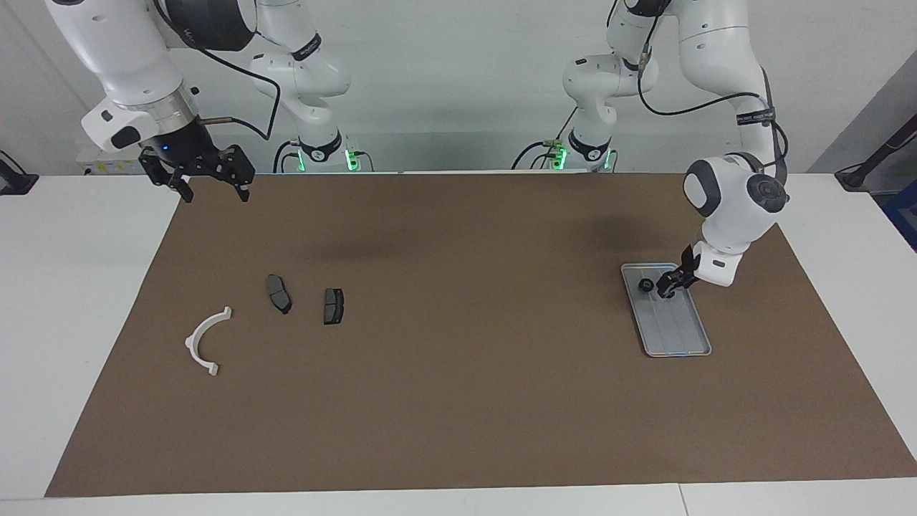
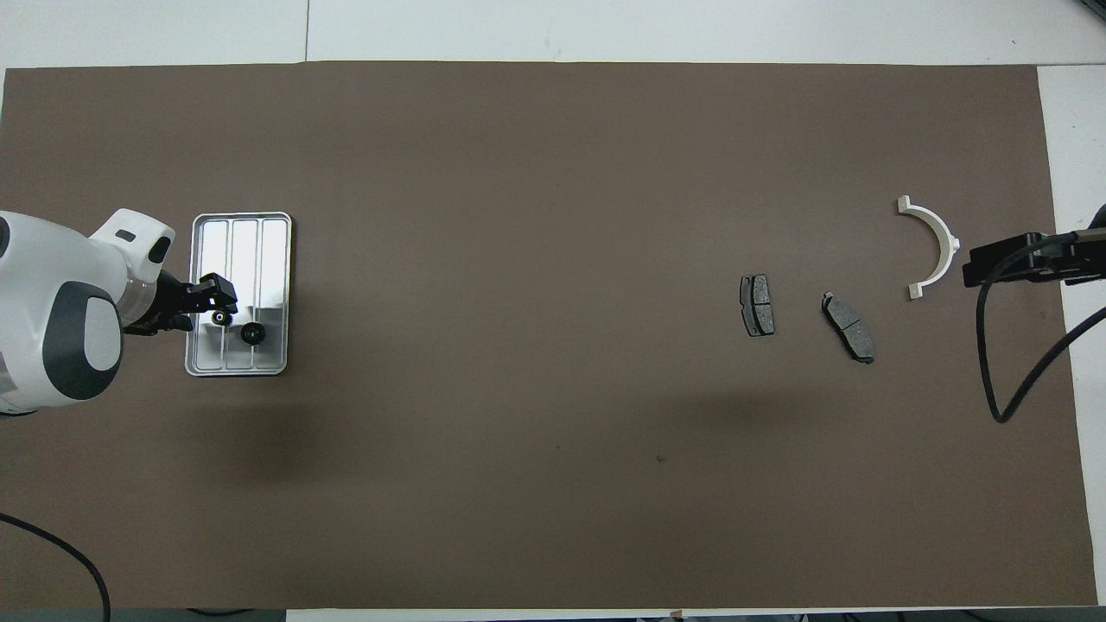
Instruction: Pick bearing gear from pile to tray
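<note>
Left pincer [image 1: 671, 284] low over the tray [image 1: 680, 337], letting go of a small bearing gear [image 2: 221, 319] (second black piece [image 1: 645, 285] beside it). Risk: release could knock them together. Right pincer [image 1: 215, 179] spread, waiting.

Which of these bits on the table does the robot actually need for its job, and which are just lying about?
Part of the job:
- metal tray
- two small black round parts in the tray
- left claw, low over the tray

Just lying about:
- white curved bracket
- two dark grey brake pads
- brown mat
- right claw, waiting up in the air
</note>
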`<control>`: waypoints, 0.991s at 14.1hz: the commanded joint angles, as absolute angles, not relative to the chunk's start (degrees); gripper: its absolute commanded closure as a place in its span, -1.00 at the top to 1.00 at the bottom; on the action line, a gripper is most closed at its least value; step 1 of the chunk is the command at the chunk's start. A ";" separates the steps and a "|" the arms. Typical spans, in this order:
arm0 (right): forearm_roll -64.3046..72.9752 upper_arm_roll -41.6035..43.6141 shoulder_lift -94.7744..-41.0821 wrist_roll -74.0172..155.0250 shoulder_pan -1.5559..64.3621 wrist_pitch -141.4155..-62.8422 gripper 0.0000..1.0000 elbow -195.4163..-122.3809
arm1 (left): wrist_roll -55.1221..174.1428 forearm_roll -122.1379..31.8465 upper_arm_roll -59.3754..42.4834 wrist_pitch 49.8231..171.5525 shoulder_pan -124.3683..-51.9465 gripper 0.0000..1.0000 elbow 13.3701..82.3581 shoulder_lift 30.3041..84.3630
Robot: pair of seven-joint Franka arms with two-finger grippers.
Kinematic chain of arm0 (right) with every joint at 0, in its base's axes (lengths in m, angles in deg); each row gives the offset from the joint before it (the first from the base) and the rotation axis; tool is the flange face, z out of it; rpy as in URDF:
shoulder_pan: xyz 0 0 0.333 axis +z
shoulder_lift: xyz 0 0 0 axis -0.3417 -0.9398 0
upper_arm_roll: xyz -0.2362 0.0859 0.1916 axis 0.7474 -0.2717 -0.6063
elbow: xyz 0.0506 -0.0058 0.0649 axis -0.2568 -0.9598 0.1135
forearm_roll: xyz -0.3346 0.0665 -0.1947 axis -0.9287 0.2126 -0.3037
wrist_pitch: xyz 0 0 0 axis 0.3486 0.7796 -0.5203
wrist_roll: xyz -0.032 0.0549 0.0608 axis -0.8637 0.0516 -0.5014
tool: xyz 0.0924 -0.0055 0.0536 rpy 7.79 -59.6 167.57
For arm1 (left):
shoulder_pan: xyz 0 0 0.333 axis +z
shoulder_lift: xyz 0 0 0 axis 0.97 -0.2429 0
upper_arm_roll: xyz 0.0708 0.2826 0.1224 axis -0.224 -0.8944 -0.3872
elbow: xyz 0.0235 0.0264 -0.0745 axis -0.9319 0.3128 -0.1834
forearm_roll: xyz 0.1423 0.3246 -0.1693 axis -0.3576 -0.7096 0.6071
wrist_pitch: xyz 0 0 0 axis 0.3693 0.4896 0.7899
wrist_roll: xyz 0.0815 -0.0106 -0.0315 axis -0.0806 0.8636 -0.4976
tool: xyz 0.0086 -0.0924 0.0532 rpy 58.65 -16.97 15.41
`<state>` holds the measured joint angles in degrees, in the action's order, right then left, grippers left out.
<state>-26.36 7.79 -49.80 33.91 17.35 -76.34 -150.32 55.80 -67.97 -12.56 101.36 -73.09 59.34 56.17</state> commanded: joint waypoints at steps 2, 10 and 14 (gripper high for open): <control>-27.13 7.33 -49.16 35.05 16.37 -76.11 1.00 -151.12 | 55.41 -68.44 -12.18 92.82 -72.42 0.84 55.39 59.73; -27.40 7.33 -49.16 35.05 15.67 -76.11 1.00 -151.12 | 55.14 -68.61 -12.09 71.82 -72.60 1.00 43.54 66.69; -27.31 7.33 -49.07 35.05 15.67 -76.02 1.00 -151.12 | 55.14 -68.61 -12.09 66.53 -72.69 1.00 41.23 68.70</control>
<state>-26.76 7.87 -49.80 33.91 16.55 -76.34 -150.35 55.80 -67.97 -12.34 69.36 -73.09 41.98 67.53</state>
